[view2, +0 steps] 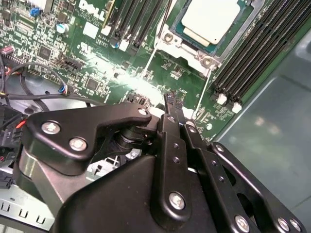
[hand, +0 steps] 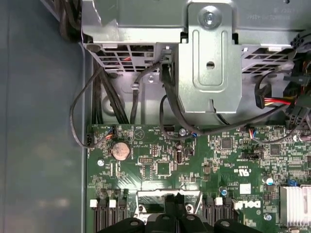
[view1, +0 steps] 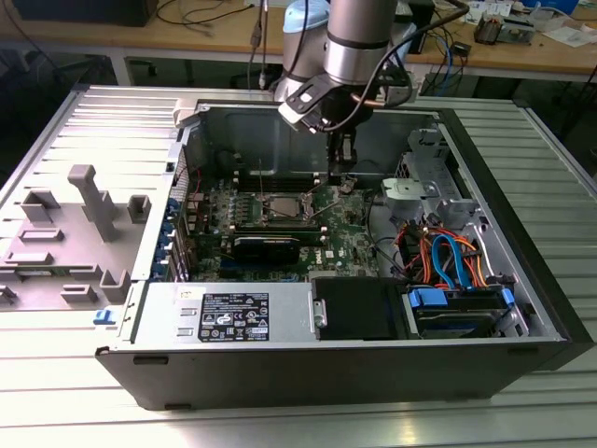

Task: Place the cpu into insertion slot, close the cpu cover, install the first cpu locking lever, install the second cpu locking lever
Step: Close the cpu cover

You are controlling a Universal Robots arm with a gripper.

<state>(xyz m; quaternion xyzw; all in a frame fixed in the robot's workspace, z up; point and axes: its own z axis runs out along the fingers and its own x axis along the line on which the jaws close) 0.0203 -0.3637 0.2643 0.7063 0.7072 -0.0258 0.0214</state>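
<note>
Standing by the ribbed metal bench [view1: 560, 177], I count one open dark-grey computer case [view1: 308, 373] lying on its side. One silver-and-grey robot arm [view1: 359, 37] reaches down into it from twelve o'clock.

Taking the case as a clock face in the exterior view, one silver box-shaped power supply [view1: 224, 313] sits at about seven o'clock. One green motherboard [view1: 340, 247] covers the middle.

The black two-fingered hand [view1: 344, 182] hangs just above the board. It stands at about three o'clock from the socket and a little apart from it. In both wrist views its fingertips [view2: 171, 103] [hand: 175, 200] are pressed together, with nothing visible between them.

In the second wrist view, the single thin silver square-frame cpu cover [view2: 187, 48] seems to lie flat on the socket. The one flat square cpu with its silver-grey top [view2: 211, 18] shows through the cover's window, seated in the slot.

Two thin bright wire locking levers [view2: 149, 62] [view2: 203, 97] run out from the socket's corners toward the hand. I cannot tell whether either one is latched.
</note>
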